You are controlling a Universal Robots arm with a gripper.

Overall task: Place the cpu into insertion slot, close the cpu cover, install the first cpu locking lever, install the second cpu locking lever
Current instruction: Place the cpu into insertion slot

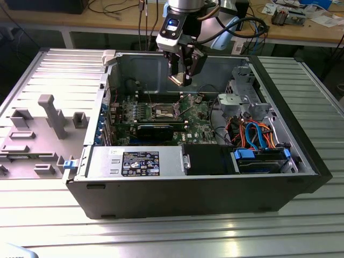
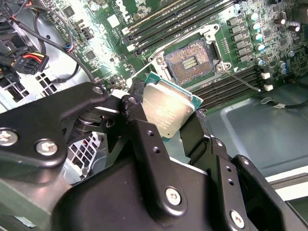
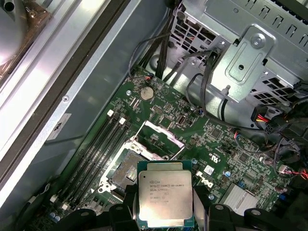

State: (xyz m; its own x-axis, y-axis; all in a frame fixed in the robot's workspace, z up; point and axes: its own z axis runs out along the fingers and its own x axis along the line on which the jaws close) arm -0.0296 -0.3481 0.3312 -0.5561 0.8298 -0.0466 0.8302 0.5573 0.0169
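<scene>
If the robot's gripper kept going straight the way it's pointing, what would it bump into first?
Probably the insertion slot or the green board right beside it. The gripper, shut on the cpu, points down at them with nothing between, though depth is unclear.

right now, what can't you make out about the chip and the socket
silvery-grey square cpu: underside faces away in both wrist views; two edges covered by the black gripper.
tan-gold square insertion slot: one corner hidden behind the cpu in the first wrist view.
</scene>
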